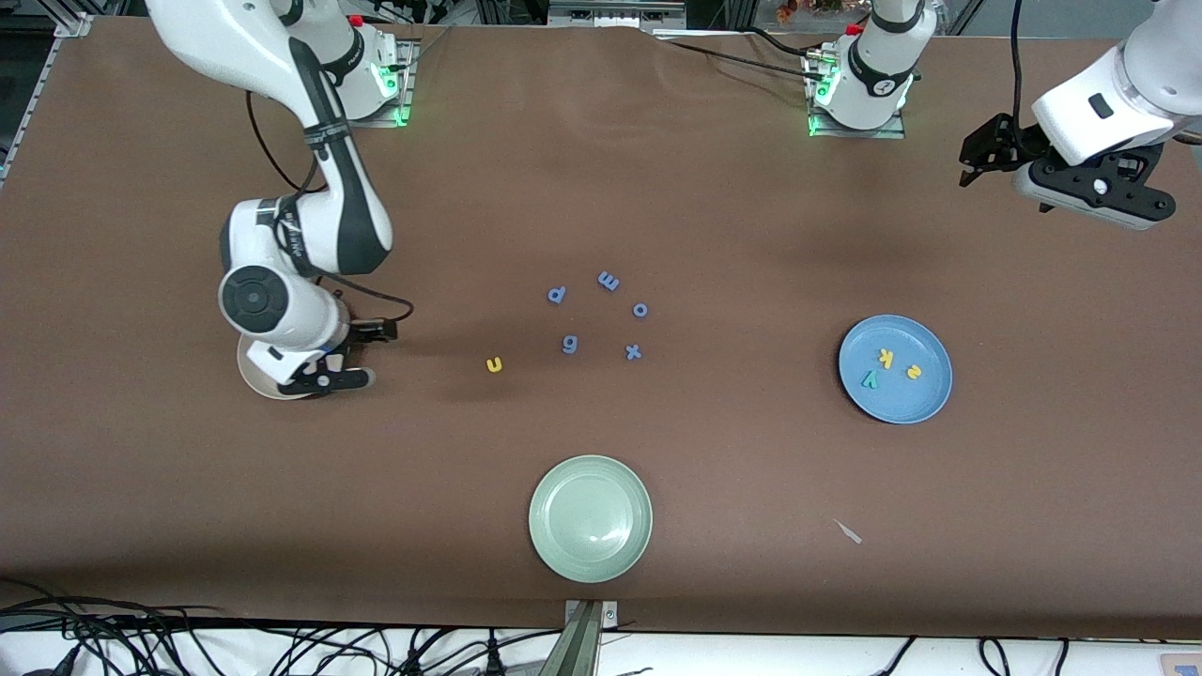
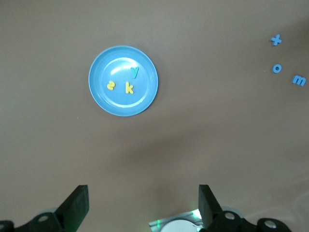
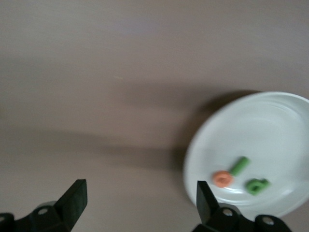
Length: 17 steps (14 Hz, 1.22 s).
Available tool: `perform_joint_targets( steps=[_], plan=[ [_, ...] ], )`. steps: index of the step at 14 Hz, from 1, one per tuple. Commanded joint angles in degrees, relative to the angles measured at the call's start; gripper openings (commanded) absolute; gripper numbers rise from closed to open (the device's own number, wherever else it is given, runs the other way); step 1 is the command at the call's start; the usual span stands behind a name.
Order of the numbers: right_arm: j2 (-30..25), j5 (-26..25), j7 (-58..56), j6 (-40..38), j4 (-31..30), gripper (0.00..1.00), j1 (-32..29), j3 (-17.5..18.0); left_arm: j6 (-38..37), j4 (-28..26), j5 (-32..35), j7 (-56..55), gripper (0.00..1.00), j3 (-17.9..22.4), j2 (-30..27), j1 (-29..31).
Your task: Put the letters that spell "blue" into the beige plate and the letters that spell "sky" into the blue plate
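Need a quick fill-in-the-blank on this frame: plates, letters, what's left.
1. The blue plate holds ___ letters.
2. The yellow u lies on the ___.
3. The beige plate holds a green b, a green bar and an ___ letter.
4. The green plate holds ___ letters.

Missing: three; table; orange; no

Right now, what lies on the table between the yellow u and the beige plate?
Nothing: the front view shows bare table between the yellow u and the beige plate, where the open right gripper hovers.

Table (yellow u (image 1: 494, 364))
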Motion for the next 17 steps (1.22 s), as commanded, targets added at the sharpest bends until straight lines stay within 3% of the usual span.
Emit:
perform_joint_targets(
  steps=[1,7,17],
  plan=[
    [3.0,2.0,4.8,-1.5,5.4,1.0,-0.4,3.5,-4.7,6.9,1.7,-4.6,1.0,1.8,4.6,-4.6],
    [9.9,2.8,13.0,4.2,10.4,1.0,-0.3,10.7,-4.2,7.5,-0.6,-5.0,1.0,1.5,5.1,-3.8],
    [14.4,2.8,13.0,13.0,10.4,0.99,-0.4,13.8,-3.1,8.2,-0.9,-4.8,1.0,1.8,5.6,-2.6]
  ],
)
